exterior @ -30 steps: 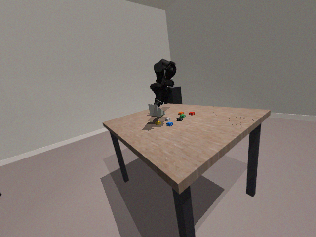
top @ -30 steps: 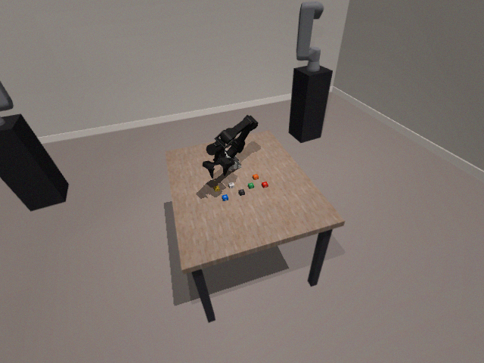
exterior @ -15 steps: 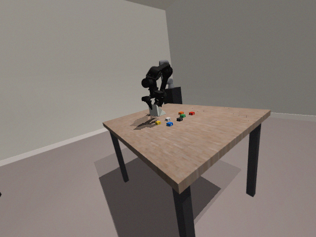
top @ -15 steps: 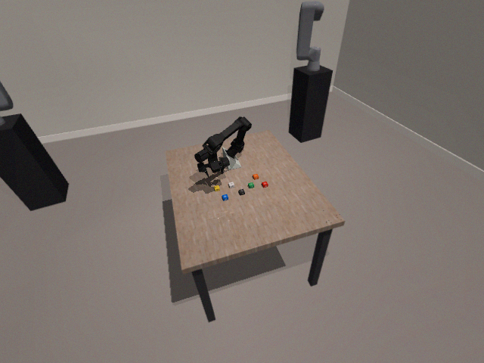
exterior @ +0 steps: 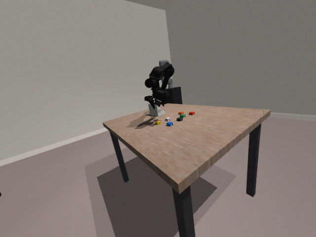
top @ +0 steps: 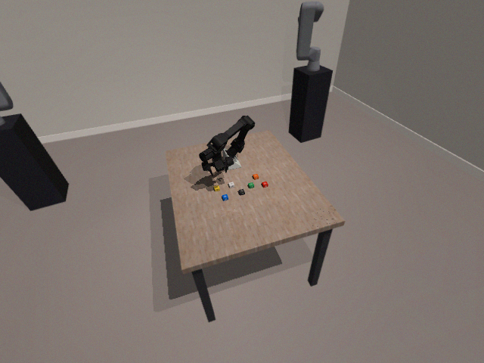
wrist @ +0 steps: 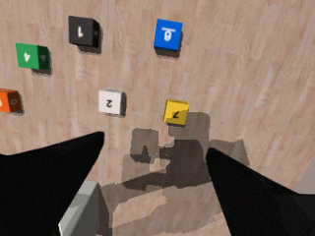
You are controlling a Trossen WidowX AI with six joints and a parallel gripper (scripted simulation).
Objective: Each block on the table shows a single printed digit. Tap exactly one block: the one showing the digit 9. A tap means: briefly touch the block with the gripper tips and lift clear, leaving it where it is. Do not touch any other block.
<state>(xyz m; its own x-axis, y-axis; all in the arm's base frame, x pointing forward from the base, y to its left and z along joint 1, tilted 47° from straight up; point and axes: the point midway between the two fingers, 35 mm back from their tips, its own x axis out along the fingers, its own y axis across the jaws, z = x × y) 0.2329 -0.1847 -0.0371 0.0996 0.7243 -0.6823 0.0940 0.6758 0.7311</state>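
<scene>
My gripper is open and empty, above the table near the arm's base. The blue block is ahead of the fingertips; its glyph looks like a 6 with a bar above it, but the neighbouring digits are upside down, so it reads as an underlined 9. The yellow block shows 7, the white block 2, the black block 1, the green block 4.
The orange block is cut off in the wrist view. The red block is outside that view; its digit is unreadable. A pale wedge stands by the arm's base.
</scene>
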